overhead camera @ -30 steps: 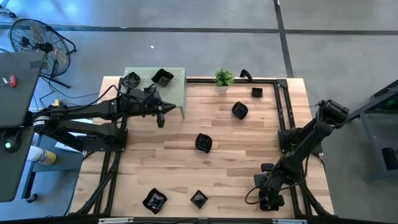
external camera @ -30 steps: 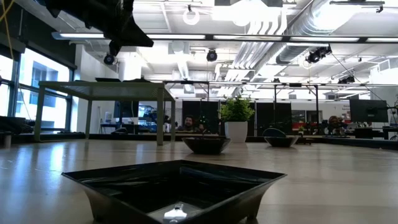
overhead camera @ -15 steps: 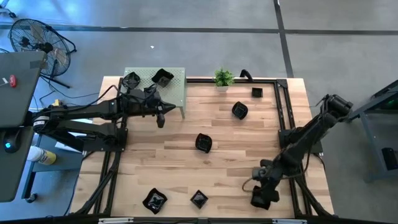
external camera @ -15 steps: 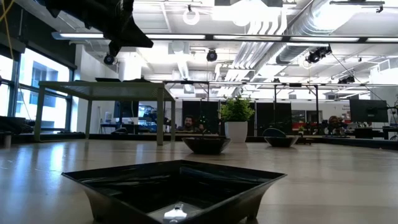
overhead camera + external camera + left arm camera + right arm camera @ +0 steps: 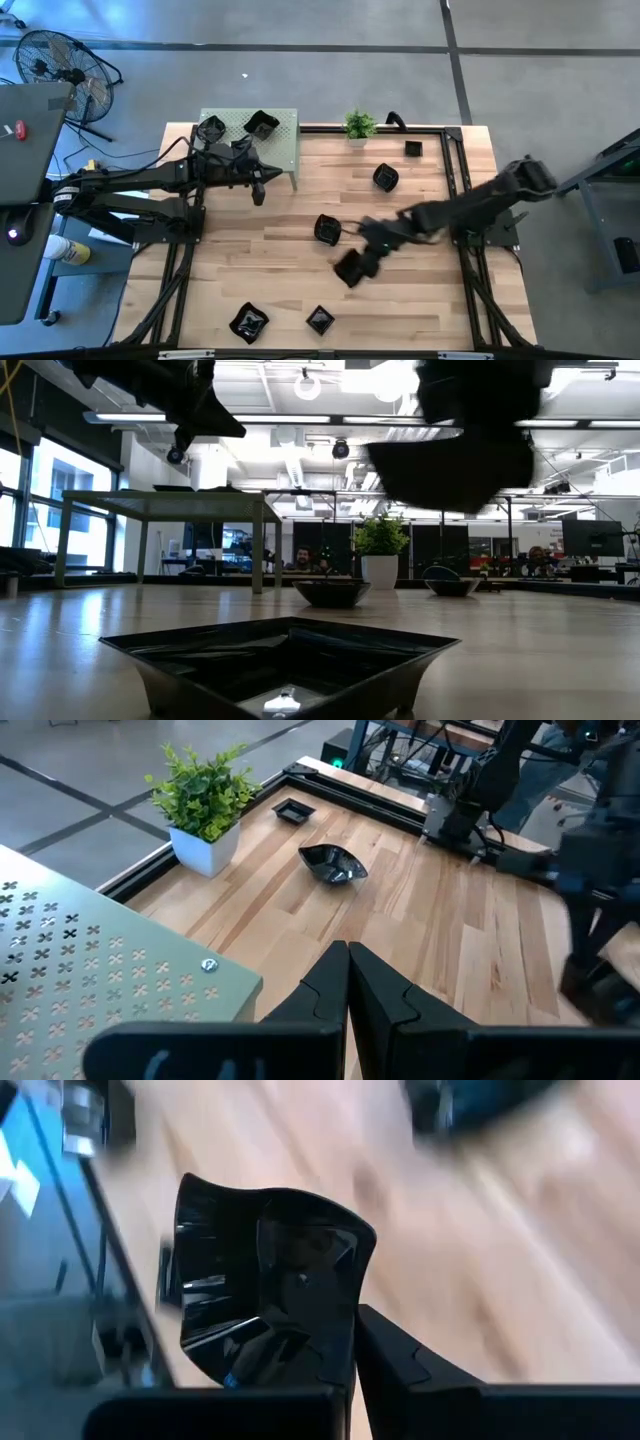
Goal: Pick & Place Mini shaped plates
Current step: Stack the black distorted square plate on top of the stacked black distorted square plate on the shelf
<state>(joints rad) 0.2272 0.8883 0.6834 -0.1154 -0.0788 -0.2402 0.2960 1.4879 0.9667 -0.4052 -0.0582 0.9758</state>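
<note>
While pinched upright | plate [image 5: 265, 1285] | in right gripper [image 5: 350, 1355] | above table [image 5: 420, 290]

Even, bright light falls on the desk [image 5: 400, 290] from above, with only soft, short shadows under the arms. In the low view, ceiling lamps [image 5: 400, 380] blaze white and wash out the pipes around them, while the nearest plate [image 5: 285, 660] shows small white glints on its glossy black surface. The right arm [image 5: 450, 212] is smeared by motion blur in the high view, and shows in the low view as a dark, soft-edged mass. The right wrist view has streaked, blurred wood behind a sharp glossy held plate [image 5: 265, 1295] with bright reflections. The left wrist view is crisp nearby, blurred at its right edge.
</note>
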